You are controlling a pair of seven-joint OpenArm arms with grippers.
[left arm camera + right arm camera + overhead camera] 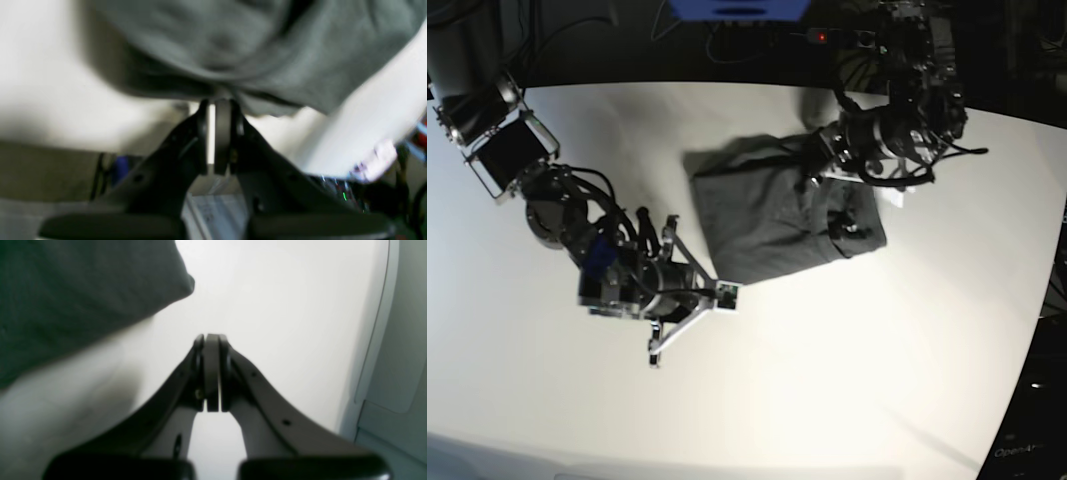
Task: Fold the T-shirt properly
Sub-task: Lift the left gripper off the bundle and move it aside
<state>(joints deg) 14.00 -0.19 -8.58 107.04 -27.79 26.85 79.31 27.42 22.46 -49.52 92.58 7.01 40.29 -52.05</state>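
The T-shirt [772,215], a partly folded bundle on the white worktop [847,370] upper centre in the base view, is mid-fold: the left claw [218,100] is clamped on its edge, the right claw [211,338] closed empty beside it, so next likely carry that edge across.

- Looked like a robotics lab: bare white table [847,380], dark surround
- Cables [557,40] and electronics with a red indicator light [823,37] sat behind the table
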